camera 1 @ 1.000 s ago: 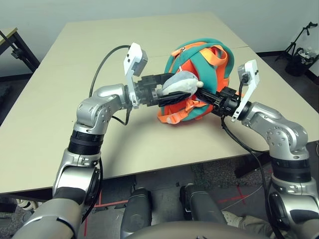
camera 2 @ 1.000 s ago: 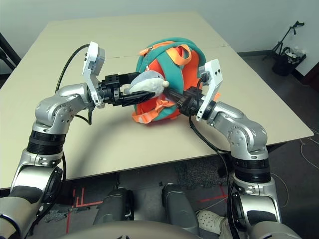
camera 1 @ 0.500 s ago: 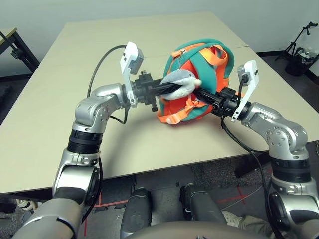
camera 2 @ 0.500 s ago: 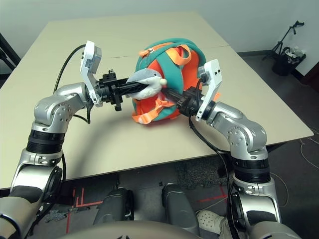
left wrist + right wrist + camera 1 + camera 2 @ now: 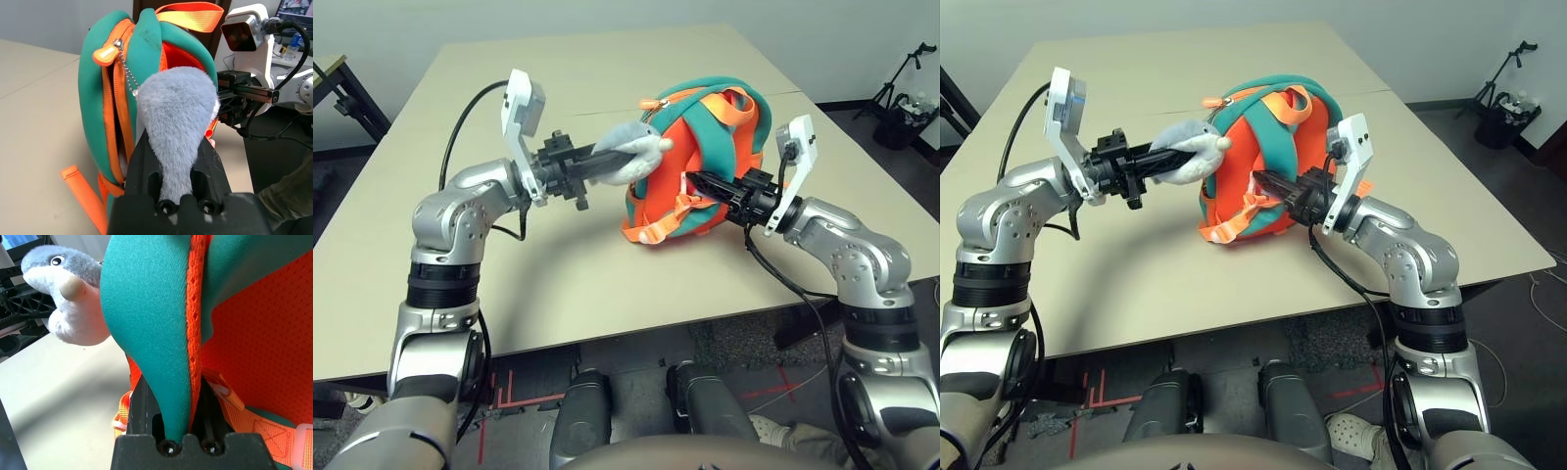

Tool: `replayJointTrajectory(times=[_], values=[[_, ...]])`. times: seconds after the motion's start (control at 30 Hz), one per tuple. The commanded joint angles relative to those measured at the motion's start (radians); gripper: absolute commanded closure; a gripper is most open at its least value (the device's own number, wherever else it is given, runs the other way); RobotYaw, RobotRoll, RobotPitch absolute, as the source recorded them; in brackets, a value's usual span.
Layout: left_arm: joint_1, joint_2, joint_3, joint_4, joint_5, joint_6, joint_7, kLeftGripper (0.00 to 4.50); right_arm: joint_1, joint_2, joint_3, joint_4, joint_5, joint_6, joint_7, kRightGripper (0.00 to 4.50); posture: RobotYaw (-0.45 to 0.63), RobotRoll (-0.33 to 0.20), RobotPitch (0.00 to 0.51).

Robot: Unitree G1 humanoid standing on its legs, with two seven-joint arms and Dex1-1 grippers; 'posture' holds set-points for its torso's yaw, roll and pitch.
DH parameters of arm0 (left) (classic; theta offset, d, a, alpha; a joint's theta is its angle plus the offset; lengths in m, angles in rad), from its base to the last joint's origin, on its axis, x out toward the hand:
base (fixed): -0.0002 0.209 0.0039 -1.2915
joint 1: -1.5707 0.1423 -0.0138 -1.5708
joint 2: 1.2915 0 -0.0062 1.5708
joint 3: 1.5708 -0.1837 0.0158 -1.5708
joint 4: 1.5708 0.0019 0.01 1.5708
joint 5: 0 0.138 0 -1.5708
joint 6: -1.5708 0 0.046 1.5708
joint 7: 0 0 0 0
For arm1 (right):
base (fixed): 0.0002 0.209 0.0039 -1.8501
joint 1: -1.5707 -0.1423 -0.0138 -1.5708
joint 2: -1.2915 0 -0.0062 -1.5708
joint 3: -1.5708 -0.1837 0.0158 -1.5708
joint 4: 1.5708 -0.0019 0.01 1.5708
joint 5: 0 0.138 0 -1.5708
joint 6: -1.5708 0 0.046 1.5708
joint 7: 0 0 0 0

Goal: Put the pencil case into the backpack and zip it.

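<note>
The teal and orange backpack (image 5: 700, 157) stands upright on my desk (image 5: 460, 98), orange back panel toward me, while my left fingers (image 5: 168, 161) clamp its grey shark charm (image 5: 631, 152) and my right fingers (image 5: 168, 406) pinch a teal strap (image 5: 156, 323).

The backpack (image 5: 700, 162) stands on the desk (image 5: 460, 88), teal with its orange back panel and straps turned toward the robot. Its grey plush shark charm (image 5: 1190, 147) (white-bellied, hung on a small bead chain from the orange zip pull) is stretched out toward nine o'clock of the bag, off the desk. The zip along the teal edge gapes partly open. The pencil case is nowhere visible.
</note>
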Motion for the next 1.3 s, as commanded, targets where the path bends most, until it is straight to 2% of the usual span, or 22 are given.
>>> replayJointTrajectory(times=[0.03, 0.5, 0.67, 0.83, 0.97, 1.3], values=[[0.024, 0.017, 0.019, -0.032, -0.014, 0.01, 0.006, 4.2, -0.024, 0.01, 0.022, 0.005, 0.001, -0.016, 0.024, 4.4, 0.03, 0.0, 0.053], [0.107, 0.051, -0.006, -0.01, -0.001, 0.044, -0.017, 4.2, -0.023, 0.013, 0.024, -0.003, 0.001, -0.006, 0.026, 4.4, 0.02, 0.0, 0.054], [0.15, 0.066, -0.068, 0.024, 0.07, 0.056, 0.013, 4.2, -0.025, 0.012, 0.024, -0.007, 0.0, -0.006, 0.023, 4.4, 0.02, 0.0, 0.049], [0.172, 0.053, -0.102, 0.043, 0.102, 0.051, 0.022, 4.2, -0.027, 0.01, 0.024, -0.006, -0.002, -0.008, 0.026, 4.4, 0.01, 0.0, 0.045], [0.184, 0.014, -0.111, 0.045, 0.101, 0.061, 0.042, 4.2, -0.029, 0.014, 0.023, -0.008, -0.003, -0.009, 0.024, 4.4, 0.01, 0.0, 0.046], [0.207, 0.0, -0.153, 0.062, 0.123, 0.081, 0.048, 4.21, -0.021, 0.017, 0.021, -0.017, -0.002, -0.006, 0.019, 4.4, 0.01, 0.0, 0.054]])
